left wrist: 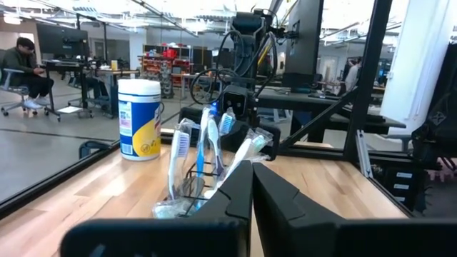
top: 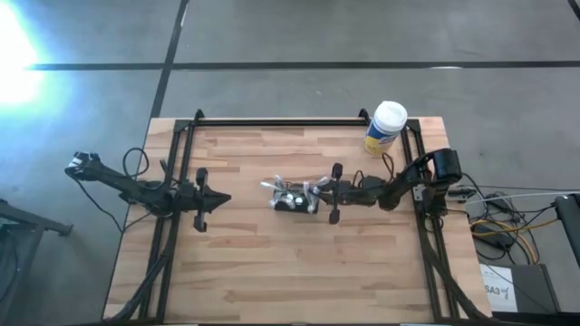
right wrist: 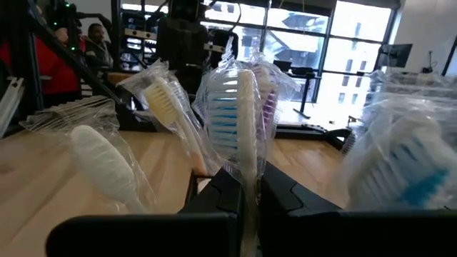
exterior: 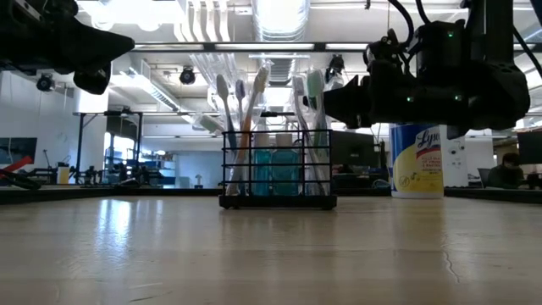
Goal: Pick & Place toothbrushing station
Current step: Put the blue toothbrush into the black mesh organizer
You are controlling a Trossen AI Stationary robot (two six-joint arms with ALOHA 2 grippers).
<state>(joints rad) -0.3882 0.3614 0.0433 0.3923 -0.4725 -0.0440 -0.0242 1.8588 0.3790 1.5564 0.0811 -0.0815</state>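
I see the right tool clamped on a wrapped toothbrush in the holder; left tool closed empty; canister reads "Lys".

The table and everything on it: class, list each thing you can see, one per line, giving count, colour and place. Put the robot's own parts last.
table: one, light wood with a black frame, under both arms.
toothbrushing station: one, black mesh box, near the table's middle.
toothbrushes: several, white, blue and cream, some in clear wrap, standing upright in the station.
canister: one, white lid and yellow label, far right corner of the table.
people: at least two, one seated at a desk in the room beyond the table.
left gripper: one, dark, shut, left of the station and apart from it.
right gripper: one, dark, shut, right at the station's right side.
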